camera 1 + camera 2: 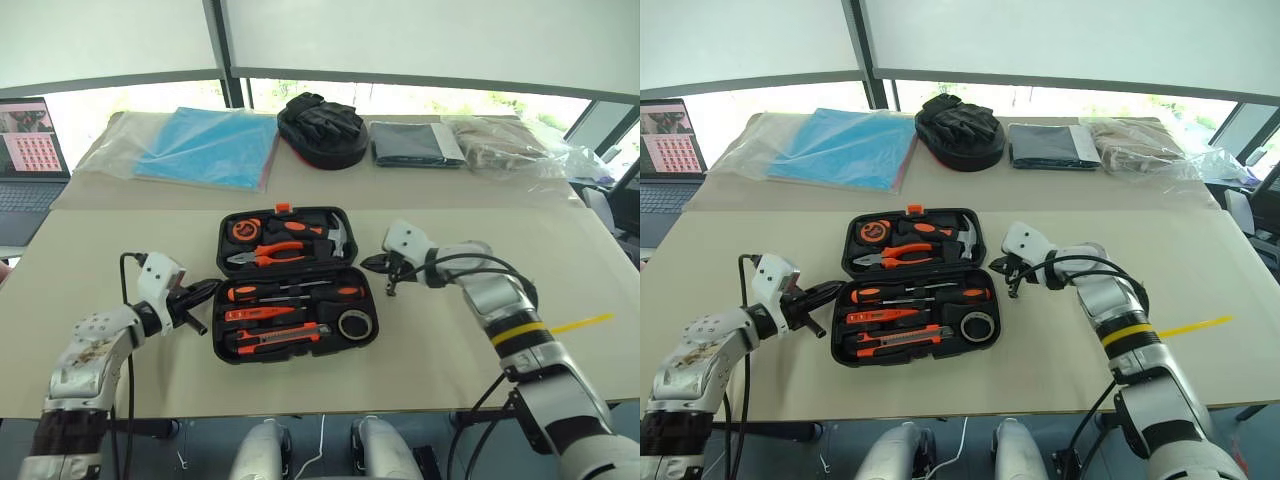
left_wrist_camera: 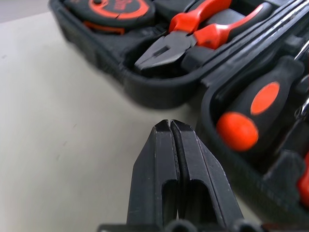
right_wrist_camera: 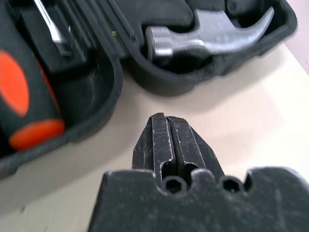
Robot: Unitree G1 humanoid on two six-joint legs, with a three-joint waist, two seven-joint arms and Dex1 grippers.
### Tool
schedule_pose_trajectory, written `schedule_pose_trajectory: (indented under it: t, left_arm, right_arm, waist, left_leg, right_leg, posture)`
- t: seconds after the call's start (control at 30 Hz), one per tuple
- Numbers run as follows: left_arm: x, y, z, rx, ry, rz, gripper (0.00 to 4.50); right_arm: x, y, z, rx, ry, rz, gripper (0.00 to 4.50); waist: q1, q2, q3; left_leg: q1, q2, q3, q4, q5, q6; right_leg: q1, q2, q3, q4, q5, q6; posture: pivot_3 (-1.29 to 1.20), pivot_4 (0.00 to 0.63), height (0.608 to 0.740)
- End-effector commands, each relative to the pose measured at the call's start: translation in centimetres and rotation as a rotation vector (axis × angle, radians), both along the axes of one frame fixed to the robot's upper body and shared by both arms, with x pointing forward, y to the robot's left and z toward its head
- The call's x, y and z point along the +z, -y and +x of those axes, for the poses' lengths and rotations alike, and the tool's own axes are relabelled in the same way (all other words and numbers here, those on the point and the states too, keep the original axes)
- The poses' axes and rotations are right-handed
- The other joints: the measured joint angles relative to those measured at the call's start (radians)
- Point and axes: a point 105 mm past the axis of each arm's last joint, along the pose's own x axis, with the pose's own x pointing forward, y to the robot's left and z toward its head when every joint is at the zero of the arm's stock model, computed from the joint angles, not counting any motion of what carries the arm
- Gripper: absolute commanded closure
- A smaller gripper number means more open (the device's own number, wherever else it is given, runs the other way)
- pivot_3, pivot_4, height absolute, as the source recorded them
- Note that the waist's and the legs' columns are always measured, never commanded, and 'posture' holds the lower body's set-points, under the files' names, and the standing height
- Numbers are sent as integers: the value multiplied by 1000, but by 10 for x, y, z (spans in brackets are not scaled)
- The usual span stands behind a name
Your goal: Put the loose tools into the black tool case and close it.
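The black tool case lies open and flat in the middle of the beige table. Its near half holds the loose tools in their recesses: two screwdrivers, a slim orange tool, an orange knife-like tool and a small dark roll of tape. The far half holds pliers, a hammer and an orange tape measure. My left gripper is shut and empty, just off the case's left edge near the hinge line. Shut and empty too, my right gripper sits close to the case's right edge.
At the back of the table lie a blue plastic-wrapped sheet, a round black pouch with gloves, a folded grey cloth and a clear bag. A laptop stands at the far left. A yellow strip marks the table's right side.
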Motion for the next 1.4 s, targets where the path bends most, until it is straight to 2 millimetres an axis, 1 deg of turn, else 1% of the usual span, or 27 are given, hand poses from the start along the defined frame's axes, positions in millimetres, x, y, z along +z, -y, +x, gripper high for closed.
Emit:
schedule_pose_trajectory:
  t: [0.03,0.23,0.3,0.43,0.5,0.57,0.6,0.63,0.7,0.73,0.77,0.8,0.83,0.87,0.9,0.93,0.97,1.0,1.03,1.07,1.1,1.17,1.23,1.3,1.4]
  left_arm:
    - [3,10,2,-52,5,0,4402]
    - [-1,21,1,-123,0,17,4402]
    - [-3,23,0,-138,-5,22,4402]
    - [-5,25,-3,-148,-15,19,4402]
    - [-4,22,-6,-137,-26,5,4402]
    - [-1,14,-9,-99,-36,-19,4402]
    - [0,11,-9,-85,-36,-26,4402]
    - [5,8,-10,-73,-35,-50,4168]
    - [11,-2,-10,-17,-56,-58,3665]
    - [12,-10,-11,11,-96,-49,3272]
    - [14,-16,-11,27,-123,-33,3004]
    - [16,-21,-12,40,-151,-20,2557]
    - [19,-25,-13,50,-182,-23,2278]
    - [23,-26,-14,46,-207,-42,1963]
    - [30,-25,-15,24,-251,-64,1441]
    - [35,-24,-17,5,-296,-80,1182]
    - [36,-23,-16,10,-344,-69,676]
    - [37,-24,-14,24,-381,-57,456]
    - [39,-24,-8,37,-393,-50,78]
    - [41,-22,-3,53,-398,-48,66]
    - [44,-20,5,74,-398,-59,66]
    - [48,-13,19,114,-400,-88,66]
    - [48,-7,28,135,-402,-82,66]
    - [43,-3,31,147,-411,-70,66]
    - [36,-5,36,189,-409,-44,66]
  right_arm:
    - [12,-13,-8,98,10,22,4500]
    - [-3,-13,-43,168,-127,-11,4500]
    - [-4,-12,-49,158,-134,-10,4500]
    - [-7,-6,-50,110,-122,-15,4500]
    - [-8,5,-46,83,-102,-43,4500]
    - [-3,18,-42,50,-80,-48,4500]
    - [-1,21,-41,40,-75,-46,4500]
    - [3,28,-40,11,-83,-35,4500]
    - [8,40,-45,-20,-164,-8,3918]
    - [16,45,-47,-45,-202,29,3684]
    - [23,47,-49,-63,-228,61,3411]
    - [29,49,-50,-81,-252,87,2969]
    - [34,51,-52,-104,-290,106,2700]
    - [37,51,-54,-124,-333,122,2408]
    - [42,52,-53,-173,-391,141,1916]
    - [44,52,-52,-236,-454,140,1669]
    - [46,51,-49,-294,-506,139,1209]
    - [48,48,-46,-336,-542,146,1038]
    - [52,43,-41,-363,-567,174,596]
    - [55,38,-37,-376,-581,193,221]
    - [58,33,-32,-398,-596,213,53]
    - [57,27,-21,-451,-601,220,53]
    - [52,24,-10,-500,-583,205,53]
    - [46,22,-3,-527,-571,186,53]
    - [38,20,3,-555,-563,159,53]
  waist:
    - [0,0,0]
    - [6,0,0]
    - [7,0,0]
    - [6,0,0]
    - [6,0,0]
    - [7,0,0]
    - [8,0,0]
    - [8,0,0]
    - [9,0,0]
    - [10,0,0]
    - [10,-1,0]
    - [9,-1,0]
    - [8,-1,0]
    - [5,-1,0]
    - [4,-1,0]
    - [1,-1,1]
    - [-1,-1,1]
    - [-2,-1,1]
    - [-2,-1,1]
    - [-2,-1,1]
    - [-1,-1,1]
    - [1,-1,1]
    - [4,-2,1]
    - [4,-2,0]
    - [0,-2,0]
  left_leg:
    - [0,0,0,0,0,0]
    - [0,0,-1,-1,-1,1]
    - [0,0,-1,-1,-1,1]
    - [0,0,0,-1,-1,1]
    - [0,0,-1,-1,-1,1]
    - [0,-1,-1,-1,-1,1]
    - [0,-1,-1,-1,-1,1]
    - [0,-1,-1,-1,-1,1]
    - [0,-1,-1,-1,-1,1]
    - [0,-1,-1,-1,-1,1]
    - [0,0,-1,0,-1,1]
    - [0,0,-1,0,-1,1]
    - [0,0,-1,0,0,0]
    - [0,0,-2,0,0,0]
    - [0,1,-2,0,0,0]
    - [1,1,-2,0,0,0]
    - [1,1,-2,0,0,-1]
    - [1,1,-2,0,1,-1]
    - [1,1,-2,0,1,-1]
    - [1,1,-2,0,1,-1]
    - [1,0,-2,0,1,-1]
    - [1,-1,-3,0,1,-1]
    - [0,-2,-3,0,1,-1]
    - [-2,-3,-3,0,1,-1]
    - [-6,-3,-3,0,1,0]
  right_leg:
    - [0,0,0,0,0,0]
    - [0,-1,-1,-1,0,0]
    - [0,-1,-1,-1,0,0]
    - [1,-1,0,-1,0,0]
    - [1,-1,0,-1,0,0]
    - [1,-1,0,-1,0,0]
    - [1,-1,0,-1,0,0]
    - [1,-2,0,-1,0,1]
    - [1,-1,0,-1,0,1]
    - [1,-1,0,-1,0,1]
    - [0,-1,0,-1,0,1]
    - [0,-1,0,-1,0,1]
    - [0,-1,0,0,0,0]
    - [0,0,-1,0,0,0]
    - [0,0,-1,0,0,0]
    - [0,0,-1,0,0,0]
    - [0,0,0,1,0,0]
    - [0,0,0,1,0,-1]
    - [0,0,0,1,0,-1]
    - [0,0,0,1,0,-1]
    - [0,1,0,1,1,-1]
    - [0,2,0,1,1,-1]
    - [0,2,-1,1,1,-1]
    - [0,1,0,1,1,0]
    - [-2,1,0,1,3,2]
  posture:
    - [0,150,740]
    - [0,150,740]
    - [0,150,740]
    - [0,150,740]
    - [0,150,740]
    - [0,150,740]
    - [0,150,740]
    - [0,150,740]
    - [0,150,740]
    - [0,150,740]
    - [0,150,740]
    - [0,150,740]
    - [0,150,740]
    - [0,150,740]
    - [0,150,740]
    - [0,150,740]
    - [0,150,740]
    - [0,150,740]
    - [0,150,740]
    - [0,150,740]
    - [0,150,740]
    - [0,150,740]
    - [0,150,740]
    - [0,150,740]
    - [0,150,740]
